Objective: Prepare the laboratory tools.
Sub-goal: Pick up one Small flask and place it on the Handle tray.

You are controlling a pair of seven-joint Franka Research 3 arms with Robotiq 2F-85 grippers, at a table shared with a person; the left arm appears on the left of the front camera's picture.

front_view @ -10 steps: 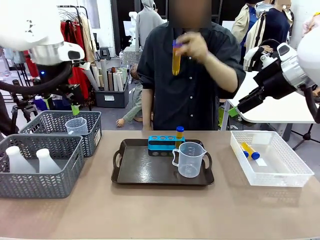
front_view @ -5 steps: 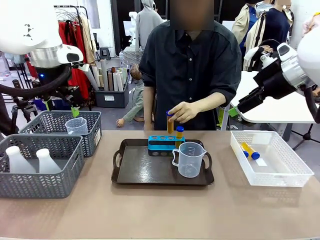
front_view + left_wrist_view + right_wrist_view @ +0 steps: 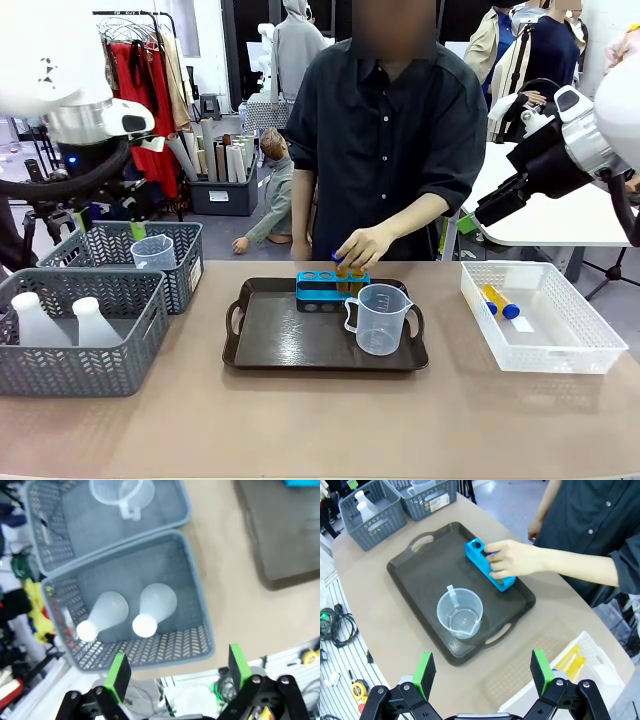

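Lowered since the earlier frame, the person's hand [image 3: 364,246] now grips an amber tube [image 3: 345,272] in the blue four-hole rack [image 3: 318,286] at the tray's [image 3: 280,345] far edge. We count one clear beaker [image 3: 378,320] beside it and two translucent conical flasks [image 3: 35,322] in a grey mesh basket [image 3: 110,372]. The left gripper [image 3: 177,662] and right gripper [image 3: 483,669] gape wide, empty.

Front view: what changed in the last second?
The person's hand carried a blue-capped amber tube down from chest height to the blue rack and holds it at a hole. The left arm shifted slightly left. The measuring beaker, tray and flasks stayed put.
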